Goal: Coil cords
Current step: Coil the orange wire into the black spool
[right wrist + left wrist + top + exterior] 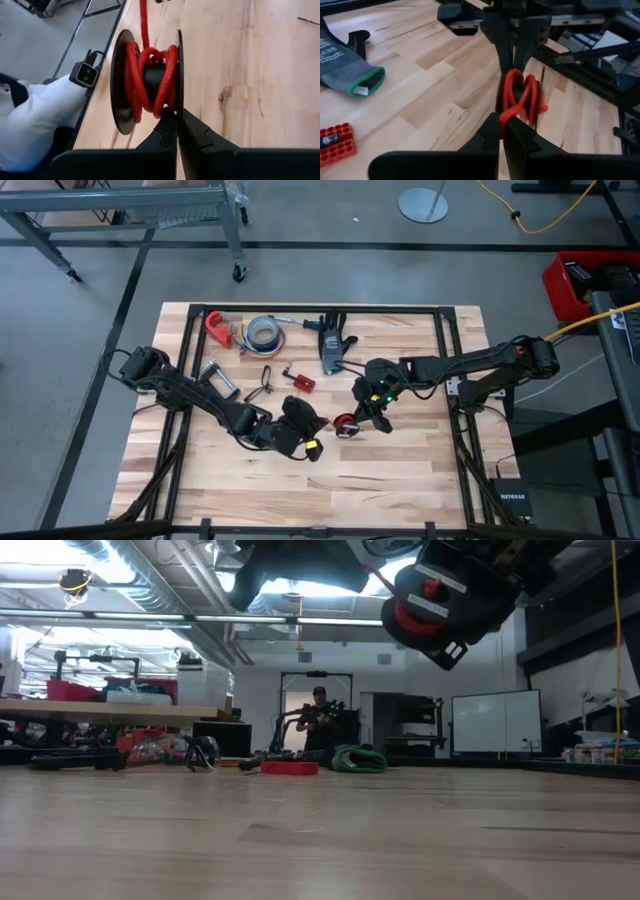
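Left claw [316, 448], fingers together and clamping the free end of the red cord [520, 97], is holding it up off the tabletop [400, 470] near the middle, likely to keep tension while winding. Just right of it, the right claw [352, 426], also pressed shut, is gripping the small black spool [150, 80] by its flange; red turns are already sitting around the core.

Tabletop [400, 470] pale grained wood; red cord [150, 75] glossy; glove [350, 75] knit cloth.
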Robot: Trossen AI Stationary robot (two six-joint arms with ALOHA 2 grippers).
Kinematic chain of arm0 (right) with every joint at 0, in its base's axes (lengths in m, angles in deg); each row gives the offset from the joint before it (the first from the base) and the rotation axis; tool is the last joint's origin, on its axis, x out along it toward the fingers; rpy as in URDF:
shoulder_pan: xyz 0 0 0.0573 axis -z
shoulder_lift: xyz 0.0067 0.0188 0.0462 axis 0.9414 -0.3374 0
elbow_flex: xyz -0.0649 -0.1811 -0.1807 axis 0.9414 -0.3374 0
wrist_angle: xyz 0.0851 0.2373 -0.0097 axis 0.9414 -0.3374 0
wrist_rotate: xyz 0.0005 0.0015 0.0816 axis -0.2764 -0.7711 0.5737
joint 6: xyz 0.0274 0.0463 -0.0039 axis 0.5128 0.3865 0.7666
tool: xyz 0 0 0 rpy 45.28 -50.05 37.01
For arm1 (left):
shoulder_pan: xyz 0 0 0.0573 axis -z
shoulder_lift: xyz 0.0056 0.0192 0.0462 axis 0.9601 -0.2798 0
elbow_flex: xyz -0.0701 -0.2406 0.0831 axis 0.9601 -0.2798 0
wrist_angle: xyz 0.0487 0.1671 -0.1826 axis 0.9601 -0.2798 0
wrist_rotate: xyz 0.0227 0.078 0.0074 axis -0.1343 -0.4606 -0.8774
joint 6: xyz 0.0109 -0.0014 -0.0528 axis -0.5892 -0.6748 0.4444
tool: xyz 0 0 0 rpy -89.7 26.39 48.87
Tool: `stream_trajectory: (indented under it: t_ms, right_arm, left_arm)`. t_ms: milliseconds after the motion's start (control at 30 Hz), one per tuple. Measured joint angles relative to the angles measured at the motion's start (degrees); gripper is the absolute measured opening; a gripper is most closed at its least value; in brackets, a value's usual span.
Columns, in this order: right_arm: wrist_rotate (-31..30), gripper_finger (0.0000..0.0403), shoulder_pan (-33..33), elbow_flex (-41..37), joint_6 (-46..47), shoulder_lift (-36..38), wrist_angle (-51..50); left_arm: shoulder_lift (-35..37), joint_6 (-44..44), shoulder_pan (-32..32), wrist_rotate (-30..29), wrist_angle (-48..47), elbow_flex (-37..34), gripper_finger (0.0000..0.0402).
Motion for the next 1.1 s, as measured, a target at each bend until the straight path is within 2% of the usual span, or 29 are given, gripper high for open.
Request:
stream_trajectory:
  t_ms: [300, 433, 1100]
  right_arm:
    - [1.9, 0.0003, 0.0, 0.0, -6.0, 0.0, 1.3]
    - [2.1, 0.0003, 0.0, 0.0, -6.4, 0.0, 4.0]
    - [4.1, 0.0003, 0.0, -0.2, -7.5, -0.1, 11.3]
  left_arm:
    - [0.0, -0.6, -1.2, 3.1, 2.8, 0.0, 0.0001]
    - [0.0, -3.1, -1.4, 3.3, 5.3, 0.0, 0.0001]
    - [0.0, -3.1, -1.9, 5.8, 5.3, 0.1, 0.0001]
